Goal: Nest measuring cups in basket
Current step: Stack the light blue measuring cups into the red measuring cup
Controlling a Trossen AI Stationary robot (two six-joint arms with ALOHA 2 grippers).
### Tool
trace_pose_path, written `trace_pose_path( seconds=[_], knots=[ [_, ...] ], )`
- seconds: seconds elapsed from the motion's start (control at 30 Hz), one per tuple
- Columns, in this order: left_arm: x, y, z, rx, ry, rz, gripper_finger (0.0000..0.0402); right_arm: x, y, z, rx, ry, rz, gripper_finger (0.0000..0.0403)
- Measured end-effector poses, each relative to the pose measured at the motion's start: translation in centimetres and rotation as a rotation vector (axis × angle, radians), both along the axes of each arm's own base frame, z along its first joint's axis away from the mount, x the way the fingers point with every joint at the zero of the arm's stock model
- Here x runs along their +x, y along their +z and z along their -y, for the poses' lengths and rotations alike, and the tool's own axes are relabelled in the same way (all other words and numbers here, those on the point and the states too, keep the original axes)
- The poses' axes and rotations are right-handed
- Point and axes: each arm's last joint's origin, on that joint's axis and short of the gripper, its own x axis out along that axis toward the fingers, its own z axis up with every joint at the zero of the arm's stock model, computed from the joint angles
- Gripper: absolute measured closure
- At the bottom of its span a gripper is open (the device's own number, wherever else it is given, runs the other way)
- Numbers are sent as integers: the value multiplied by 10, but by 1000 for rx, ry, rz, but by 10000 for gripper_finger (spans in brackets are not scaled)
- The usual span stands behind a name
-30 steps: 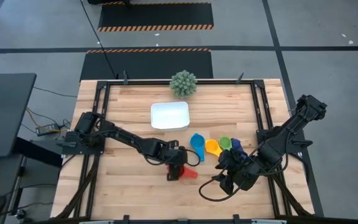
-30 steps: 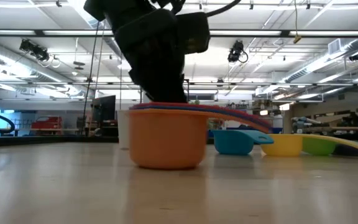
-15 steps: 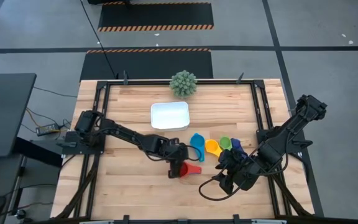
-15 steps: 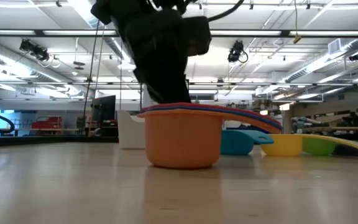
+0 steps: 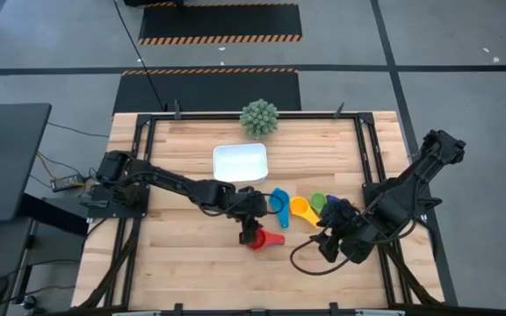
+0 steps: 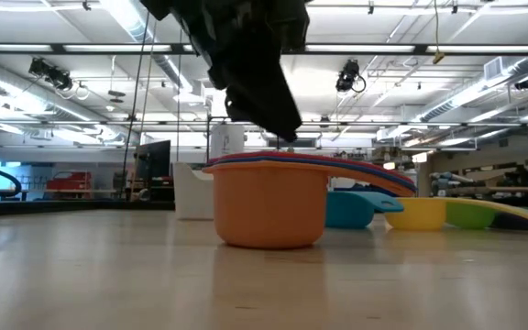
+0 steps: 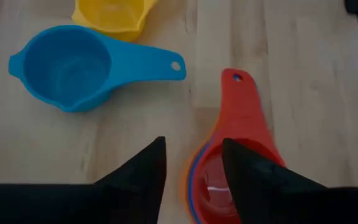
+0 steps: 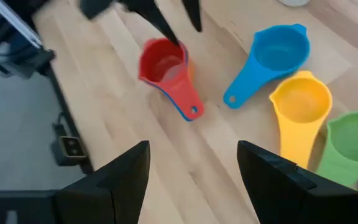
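The stack (image 5: 259,238) of nested cups, red on top over blue and orange, is sitting on the counter (image 5: 183,263) near its middle, its handle pointing toward the right arm. The left gripper (image 5: 249,223) is hovering just above the stack on the basket's side; its fingers (image 7: 143,168) are standing apart and empty, with the rim of the red cup (image 7: 219,180) showing between and just past them. In the low view the stack (image 6: 270,202) is resting flat while the dark gripper is hanging just above its rim, apparently not touching.

The teal cup (image 5: 279,203), yellow cup (image 5: 301,209) and green cup (image 5: 318,202) are lying in a row beside the stack, the teal one close to the white basket (image 5: 240,162), which is sitting farther back with nothing in it.

The right gripper (image 5: 334,235) is waiting over the counter's right side, fingers (image 8: 120,180) spread wide and empty, looking toward the stack (image 8: 165,65) and the loose cups.

A dark cup near the green one is mostly covered by the right arm. The middle cups of the stack are showing only as thin rims, so their count is hard to tell.
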Motion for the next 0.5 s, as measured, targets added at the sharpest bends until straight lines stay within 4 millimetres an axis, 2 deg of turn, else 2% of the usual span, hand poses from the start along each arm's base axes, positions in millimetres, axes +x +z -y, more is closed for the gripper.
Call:
trace_pose_path(
  seconds=[0.17, 0.3, 0.4, 0.5],
  knots=[
    [5, 7, -13, 28, -11, 16, 226, -8, 7, 4, -2, 7, 6, 157],
    [11, 14, -29, 70, 12, 47, 226, -6, 7, 10, -69, 64, -9, 161],
    [14, 14, -40, 117, 29, 71, 226, -1, -1, 16, -91, 126, -27, 164],
    [19, 16, -47, 184, -2, 130, 226, 1, -18, 25, -68, 164, -52, 169]
  ],
)
